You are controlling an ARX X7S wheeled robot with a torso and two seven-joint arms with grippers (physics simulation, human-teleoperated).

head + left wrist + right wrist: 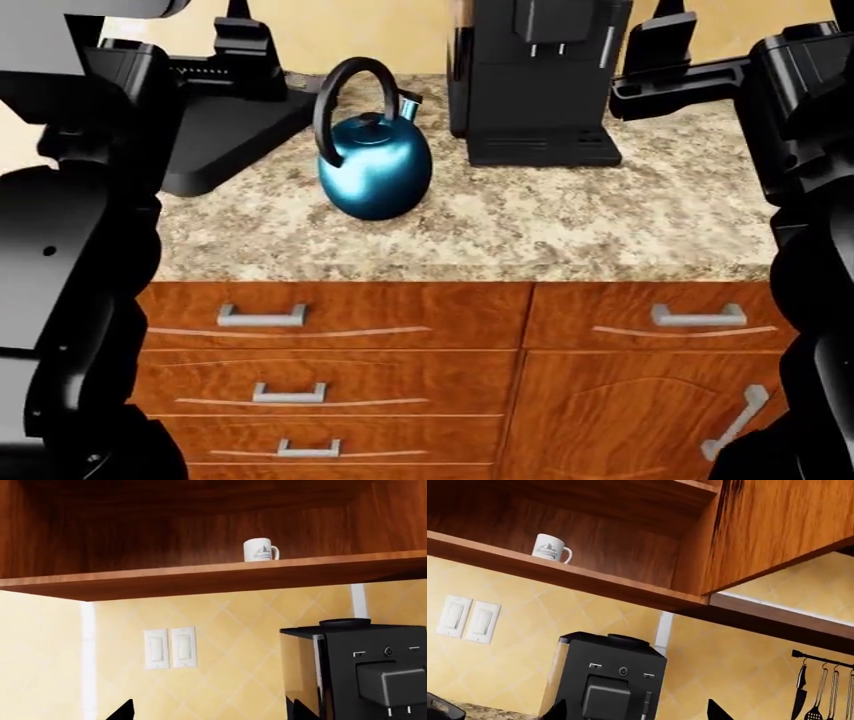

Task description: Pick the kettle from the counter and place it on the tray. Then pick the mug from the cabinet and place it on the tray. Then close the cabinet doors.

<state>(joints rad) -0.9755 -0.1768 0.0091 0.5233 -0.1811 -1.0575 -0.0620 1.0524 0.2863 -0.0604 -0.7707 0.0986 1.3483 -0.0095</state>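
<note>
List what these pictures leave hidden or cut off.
- Tray: head view, left part hidden behind the left arm.
- Mug logo: both wrist views, too small to read.
- Coffee machine: head view, top cut by the edge.
- Both grippers: wrist views show only fingertips at the edge; open or shut unclear.
- Cabinet doors: mostly out of frame.

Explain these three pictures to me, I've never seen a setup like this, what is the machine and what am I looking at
This is a simulated two-armed robot in a kitchen. One picture looks down from its head: the black shapes at both edges are its arms. On the granite counter stand a teal kettle, a black coffee machine and part of a black tray. The other two pictures come from cameras near each gripper, both aimed up at an open cabinet where a white mug sits. The left gripper and right gripper show only dark fingertips, spread apart. Nothing is held.
</note>
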